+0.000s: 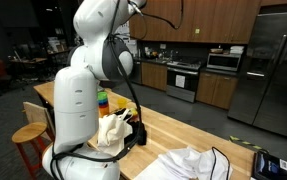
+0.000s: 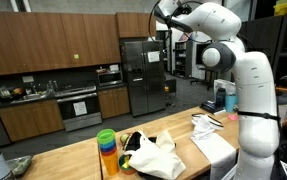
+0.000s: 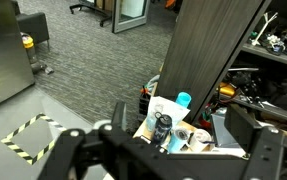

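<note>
My gripper (image 3: 183, 135) is open and empty, its two dark fingers spread wide in the wrist view. The arm is raised high above the wooden table (image 2: 73, 165), with the gripper near the top of the second exterior view (image 2: 165, 12) (image 1: 135, 8), far from anything on the table. The wrist camera looks out over grey carpet at bottles and clutter (image 3: 168, 125) beside a dark cabinet. On the table below lie a crumpled white cloth (image 2: 155, 155) (image 1: 113, 130) over a black item and a stack of coloured cups (image 2: 106, 152) (image 1: 102, 100).
More white cloth (image 1: 188, 163) and papers (image 2: 211, 145) lie further along the table. A wooden stool (image 1: 28, 135) stands by the table's end. Kitchen cabinets, an oven (image 2: 80, 105) and a steel fridge (image 2: 143, 75) line the back wall.
</note>
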{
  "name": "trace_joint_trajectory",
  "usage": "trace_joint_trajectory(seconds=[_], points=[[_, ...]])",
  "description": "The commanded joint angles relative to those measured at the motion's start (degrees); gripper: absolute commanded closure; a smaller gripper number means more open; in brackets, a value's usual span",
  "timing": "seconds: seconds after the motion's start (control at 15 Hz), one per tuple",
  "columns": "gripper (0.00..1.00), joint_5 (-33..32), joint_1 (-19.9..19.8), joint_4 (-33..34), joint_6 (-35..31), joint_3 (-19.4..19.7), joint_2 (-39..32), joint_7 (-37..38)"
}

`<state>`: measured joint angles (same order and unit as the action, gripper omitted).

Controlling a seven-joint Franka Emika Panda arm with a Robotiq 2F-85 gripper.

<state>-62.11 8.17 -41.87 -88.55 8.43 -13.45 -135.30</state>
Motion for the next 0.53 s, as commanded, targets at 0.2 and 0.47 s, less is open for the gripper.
trace_joint_trajectory(seconds=[0.2, 0.47], points=[[0.00, 0.00, -0.02, 0.82, 0.00, 0.01, 0.35, -0.02], [0.00, -1.29, 1.49, -1.70, 1.10, -0.43, 1.37, 0.29]])
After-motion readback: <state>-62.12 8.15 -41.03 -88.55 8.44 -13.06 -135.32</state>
